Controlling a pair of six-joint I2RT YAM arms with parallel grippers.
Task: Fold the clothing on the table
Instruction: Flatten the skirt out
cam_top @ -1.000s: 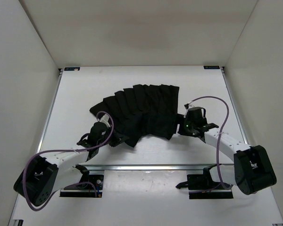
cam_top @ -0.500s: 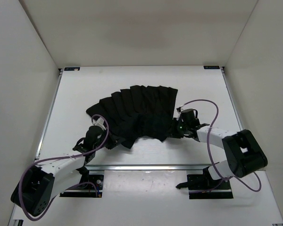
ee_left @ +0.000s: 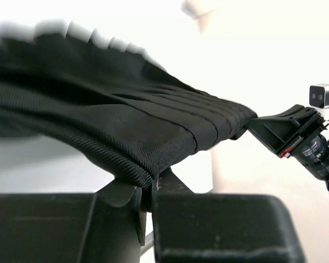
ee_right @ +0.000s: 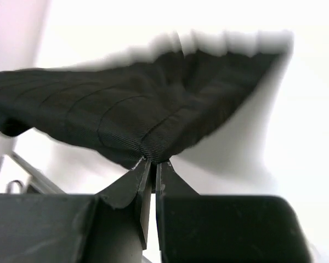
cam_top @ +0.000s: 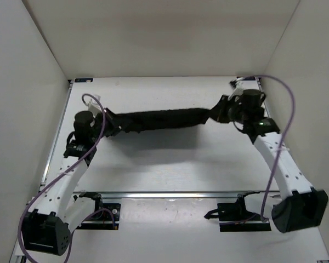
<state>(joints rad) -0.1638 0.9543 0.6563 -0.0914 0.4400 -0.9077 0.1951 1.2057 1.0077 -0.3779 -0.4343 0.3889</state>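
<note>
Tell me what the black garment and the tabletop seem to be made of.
The clothing: woven fabric, likely synthetic, matte black; fine diagonal weave and pressed pleats show up close, and it drapes softly. The table: hard, smooth white sheet, matte, perhaps laminate; no glare.

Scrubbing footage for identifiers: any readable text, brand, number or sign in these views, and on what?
No text can be read in any view.
far-left corner tag and far-right corner tag on the table: dark stickers, too small to read.
clothing: plain black pleats, with no label or print showing.
</note>
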